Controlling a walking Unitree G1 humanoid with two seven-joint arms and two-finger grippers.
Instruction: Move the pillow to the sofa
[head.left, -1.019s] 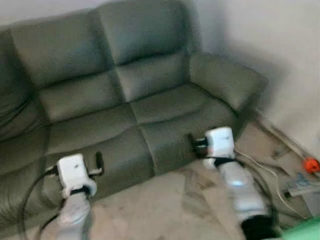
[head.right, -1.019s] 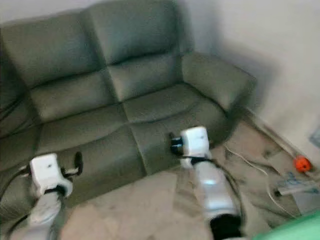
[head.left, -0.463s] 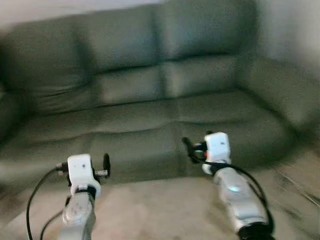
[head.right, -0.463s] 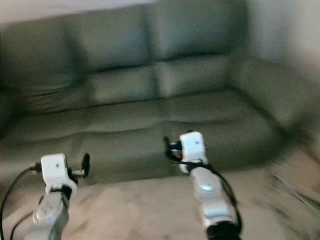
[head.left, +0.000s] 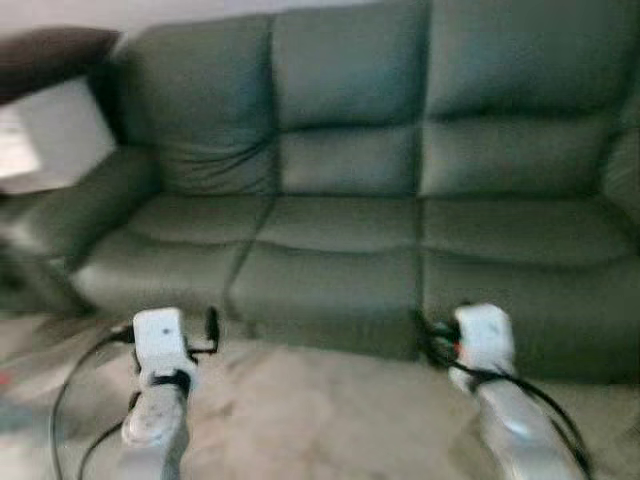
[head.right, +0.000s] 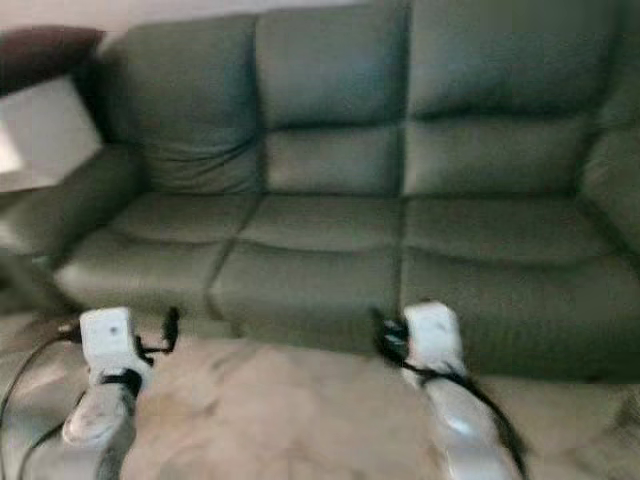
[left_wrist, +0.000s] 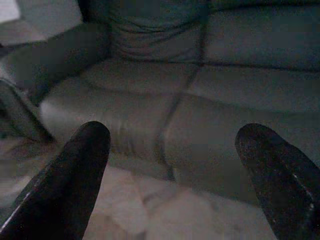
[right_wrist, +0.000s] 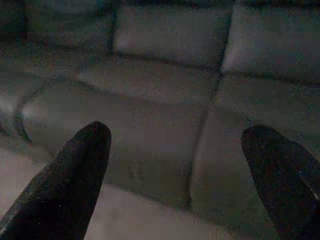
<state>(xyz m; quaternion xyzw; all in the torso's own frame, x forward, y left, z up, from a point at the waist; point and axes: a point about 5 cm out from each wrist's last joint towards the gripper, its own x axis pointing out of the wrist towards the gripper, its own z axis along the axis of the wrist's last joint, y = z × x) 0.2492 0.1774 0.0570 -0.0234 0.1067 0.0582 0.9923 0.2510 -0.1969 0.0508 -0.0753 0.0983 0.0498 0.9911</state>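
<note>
The sofa (head.left: 380, 220) is a dark grey-green three-seat unit that spans the scene from its left armrest (head.left: 75, 205) across to the right picture edge; its seat cushions and back cushions are bare. The pillow cannot be located in these views; a dark brown shape (head.left: 50, 55) at the upper left, above a pale surface, is too blurred to identify. The left gripper (left_wrist: 172, 170) is held high over the floor (head.left: 320, 410), just in front of the front edge of the left seat cushion, with its two black fingers (left_wrist: 75, 165) spread wide apart and nothing between them. The right gripper (right_wrist: 177, 170) is held at a similar height in front of the front edge of the sofa near the seam between the middle and right seat cushions, its fingers (right_wrist: 75, 165) likewise spread apart and empty. Black cables (head.left: 75, 385) run back along both silver arms. The floor is pale and mottled, and the head views are slightly blurred.
</note>
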